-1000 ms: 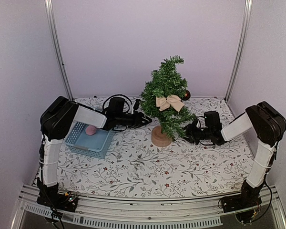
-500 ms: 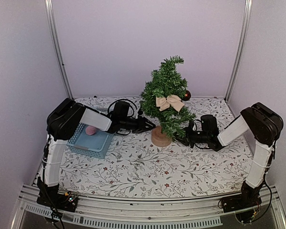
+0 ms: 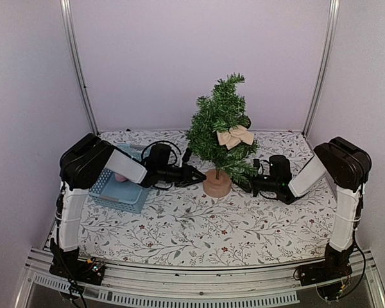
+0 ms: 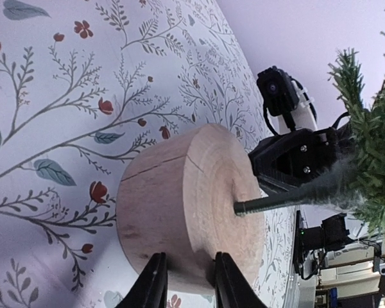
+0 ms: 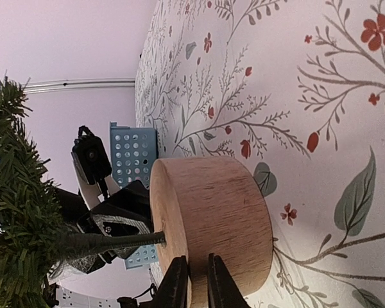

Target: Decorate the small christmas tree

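Observation:
The small christmas tree (image 3: 219, 128) stands mid-table on its round wooden base (image 3: 216, 185), a cream bow (image 3: 236, 135) on its right side. My left gripper (image 3: 194, 175) lies low against the base's left side and my right gripper (image 3: 249, 184) against its right. In the left wrist view the left gripper (image 4: 189, 282) has its jaws a narrow gap apart, tips at the base (image 4: 179, 205) wall, nothing between them. In the right wrist view the right gripper (image 5: 197, 282) shows only a slit, tips at the base (image 5: 218, 212) rim.
A blue perforated basket (image 3: 112, 191) sits at the left behind my left arm, with a pink thing (image 3: 120, 177) inside. The floral tablecloth (image 3: 192, 224) covers the table. Cage walls stand close at the back and on both sides.
Both grippers have moved to the wooden base, the left one coming down, and narrowed their jaws. The tree has turned, so the bow has swung to the right.

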You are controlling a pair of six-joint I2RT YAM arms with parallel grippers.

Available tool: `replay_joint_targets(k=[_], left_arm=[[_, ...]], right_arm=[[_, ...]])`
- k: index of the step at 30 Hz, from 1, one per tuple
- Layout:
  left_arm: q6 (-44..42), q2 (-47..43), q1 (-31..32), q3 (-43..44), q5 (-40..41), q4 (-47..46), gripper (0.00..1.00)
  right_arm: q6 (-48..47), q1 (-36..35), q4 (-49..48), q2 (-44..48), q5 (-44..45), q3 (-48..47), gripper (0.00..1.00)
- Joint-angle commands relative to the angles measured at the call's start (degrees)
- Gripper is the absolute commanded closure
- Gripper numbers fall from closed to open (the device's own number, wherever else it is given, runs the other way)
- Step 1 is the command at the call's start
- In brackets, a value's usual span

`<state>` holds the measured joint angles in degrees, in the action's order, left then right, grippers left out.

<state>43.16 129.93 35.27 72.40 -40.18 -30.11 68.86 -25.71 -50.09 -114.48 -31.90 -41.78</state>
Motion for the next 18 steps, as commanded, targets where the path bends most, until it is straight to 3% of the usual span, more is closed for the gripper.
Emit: replay_joint_targets(k=[1,18], left_arm=[[1.4,-2.9,2.0,-2.5,-0.3,-3.2,0.72],[3.7,-4.5,3.8,-4.7,0.7,-5.4,0.73]], right_arm=[[1.6,0.1,-4.4,-2.5,-0.8,-1.8,0.86],[5.6,3.7,-12.6,-7.5,-1.7,-3.2,0.85]])
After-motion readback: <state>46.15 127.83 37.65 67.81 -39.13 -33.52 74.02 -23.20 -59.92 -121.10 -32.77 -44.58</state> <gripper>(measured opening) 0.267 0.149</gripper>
